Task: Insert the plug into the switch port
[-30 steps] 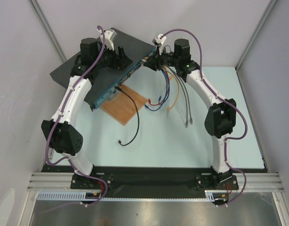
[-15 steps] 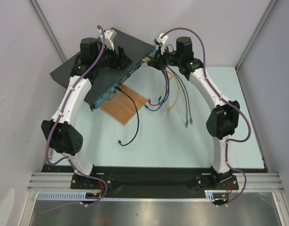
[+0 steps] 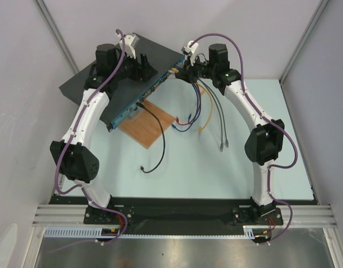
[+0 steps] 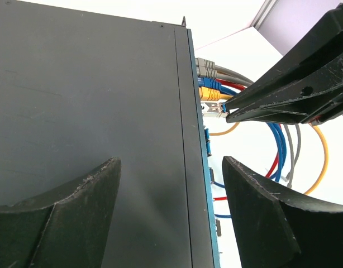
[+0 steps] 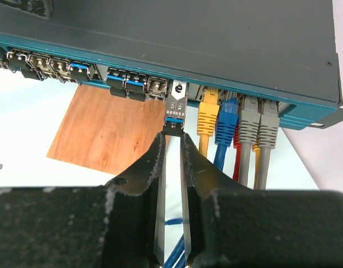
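**Right gripper [image 5: 172, 134] holding the plug [image 5: 176, 105] at a port of the switch [image 5: 216, 44].**

The right fingers are clamping the dark rear end of the plug, a small metal-cased module. It is sitting partly inside a port on the switch's blue front face, just left of the yellow cable [image 5: 206, 120]; how deeply it is seated cannot be told. The left gripper [image 4: 170, 162] is hovering with its fingers spread apart over the front edge of the switch's top panel. The plug is probably light, rigid and smooth-sided, so it is best gripped squarely at its rear end and pushed straight along the port's axis. The switch is likely heavy and stiff, and is raised well above the table, partly over the wooden board [image 5: 110, 128].
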Tool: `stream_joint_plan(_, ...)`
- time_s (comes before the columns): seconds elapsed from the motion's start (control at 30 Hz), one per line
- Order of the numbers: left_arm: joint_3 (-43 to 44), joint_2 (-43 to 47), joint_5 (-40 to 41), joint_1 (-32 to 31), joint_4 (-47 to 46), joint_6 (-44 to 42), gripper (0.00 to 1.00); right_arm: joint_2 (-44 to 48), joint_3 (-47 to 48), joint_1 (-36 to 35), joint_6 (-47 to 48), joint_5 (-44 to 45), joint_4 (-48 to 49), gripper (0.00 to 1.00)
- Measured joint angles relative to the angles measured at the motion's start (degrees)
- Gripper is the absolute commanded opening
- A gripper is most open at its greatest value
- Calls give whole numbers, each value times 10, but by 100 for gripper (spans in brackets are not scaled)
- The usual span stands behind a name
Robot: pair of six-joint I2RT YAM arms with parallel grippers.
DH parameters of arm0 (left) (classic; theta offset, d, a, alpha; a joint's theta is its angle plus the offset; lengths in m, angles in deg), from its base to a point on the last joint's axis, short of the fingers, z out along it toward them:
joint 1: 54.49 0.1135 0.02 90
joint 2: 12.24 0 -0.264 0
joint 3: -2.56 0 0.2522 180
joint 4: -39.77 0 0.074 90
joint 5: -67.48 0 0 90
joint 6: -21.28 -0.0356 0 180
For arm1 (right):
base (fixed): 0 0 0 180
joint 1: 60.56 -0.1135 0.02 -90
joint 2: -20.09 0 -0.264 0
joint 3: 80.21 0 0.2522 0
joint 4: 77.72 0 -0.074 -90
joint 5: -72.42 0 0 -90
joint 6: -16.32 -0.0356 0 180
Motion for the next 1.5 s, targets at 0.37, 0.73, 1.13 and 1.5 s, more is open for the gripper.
stream_joint_plan(0.37, 19, -12, -2, 0, 1, 0, 78, -20, 24, -5, -12, -2, 3, 8)
stream_joint_plan(0.73, 19, -17, -8, 3, 1, 0, 78, -60, 75, -18, -30, 2, 16, 6)
stream_joint_plan(1.13, 19, -20, -10, 8, 7, -1, 77, -79, 102, -19, -26, -5, 13, 1)
stream_joint_plan(1.5, 19, -20, -11, 22, 20, -9, 79, -87, 113, -18, -1, -11, 8, 10)
